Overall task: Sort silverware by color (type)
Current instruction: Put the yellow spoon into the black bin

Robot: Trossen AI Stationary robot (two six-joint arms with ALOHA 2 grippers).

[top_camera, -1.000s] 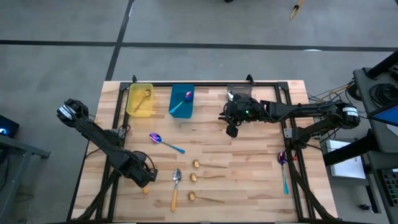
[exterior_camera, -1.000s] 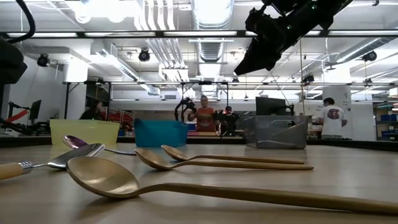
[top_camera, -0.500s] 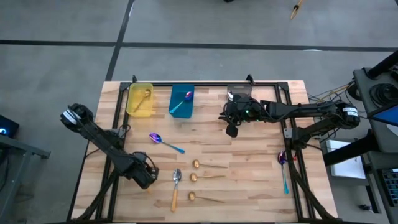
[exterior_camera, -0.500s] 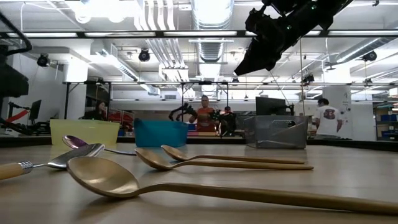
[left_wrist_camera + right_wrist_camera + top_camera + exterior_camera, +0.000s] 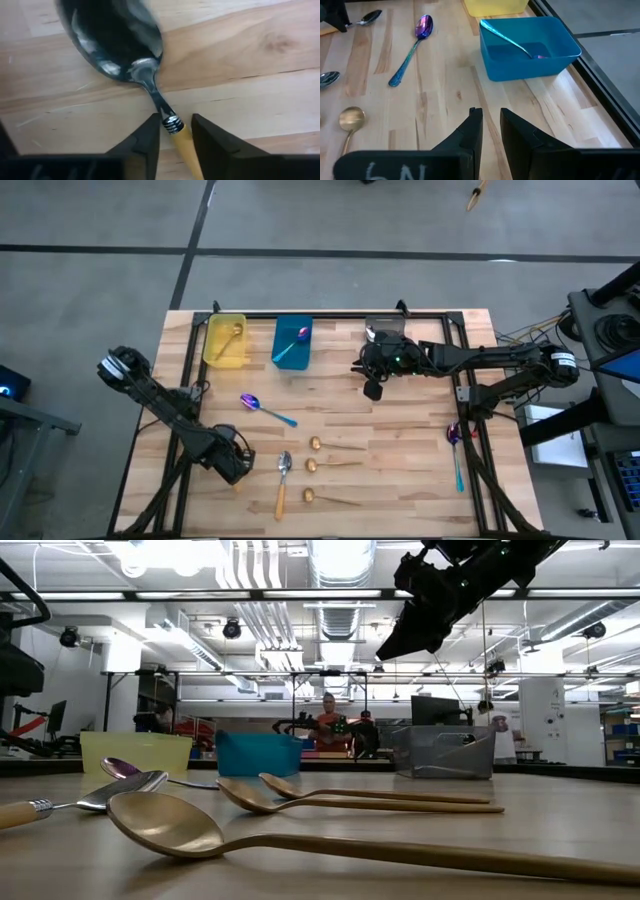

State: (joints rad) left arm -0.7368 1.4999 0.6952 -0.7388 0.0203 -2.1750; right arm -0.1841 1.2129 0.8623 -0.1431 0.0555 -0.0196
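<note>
The left gripper [image 5: 175, 134] is down on the table at its near left corner, its two dark fingers [image 5: 145, 142] straddling the neck of an orange-handled spoon [image 5: 120, 47] just where steel meets handle; they stand close on either side, but whether they have pinched it yet cannot be told. The hold looks chosen for a lift toward the grey bin [image 5: 443, 751], judging by how the gold spoon [image 5: 234, 332] already lies in the yellow bin [image 5: 212, 352] and a purple spoon [image 5: 512, 42] in the blue bin [image 5: 567, 42]. From above, a second orange-handled spoon [image 5: 282, 483] lies with its bowl toward the bins and its handle toward the near edge. The right gripper [image 5: 487, 132] hangs above the table in front of the grey bin, fingers narrowly parted with nothing between them, apparently waiting. Still unsorted are three gold spoons [image 5: 330, 468] lying crosswise, bowls to the left; a purple spoon with a teal handle [image 5: 266, 410] lying on a slant; and another [image 5: 456, 452] at the right edge, running front to back.
</note>
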